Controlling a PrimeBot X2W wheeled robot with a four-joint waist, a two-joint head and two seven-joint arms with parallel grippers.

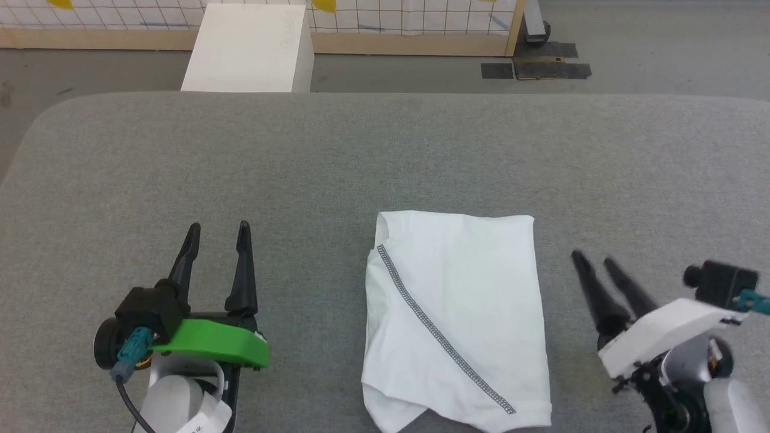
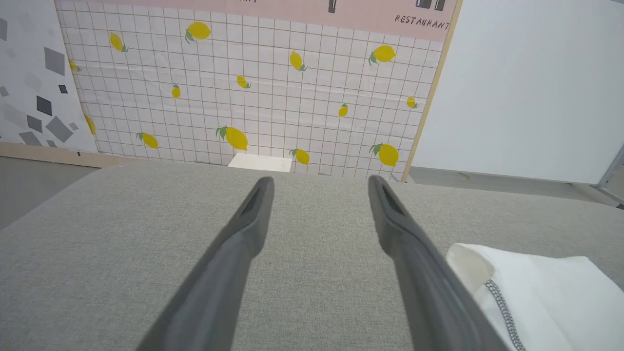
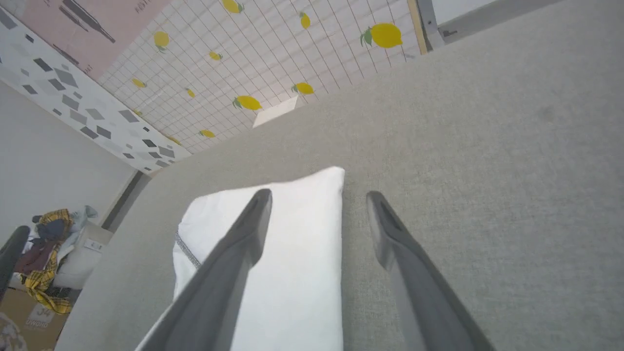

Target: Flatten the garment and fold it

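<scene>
One folded white T-shirt [image 1: 469, 313] lay on one grey table [image 1: 361, 156] between two grippers, left gripper [image 1: 218, 228] and right gripper [image 1: 592, 260], both jaws apart.

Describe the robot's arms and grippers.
The left gripper has two long, tapering black fingers, a bright green bracket, a teal plug and a black cable on a pale forearm. The right gripper has matching fingers, a white bracket and a black camera.
</scene>
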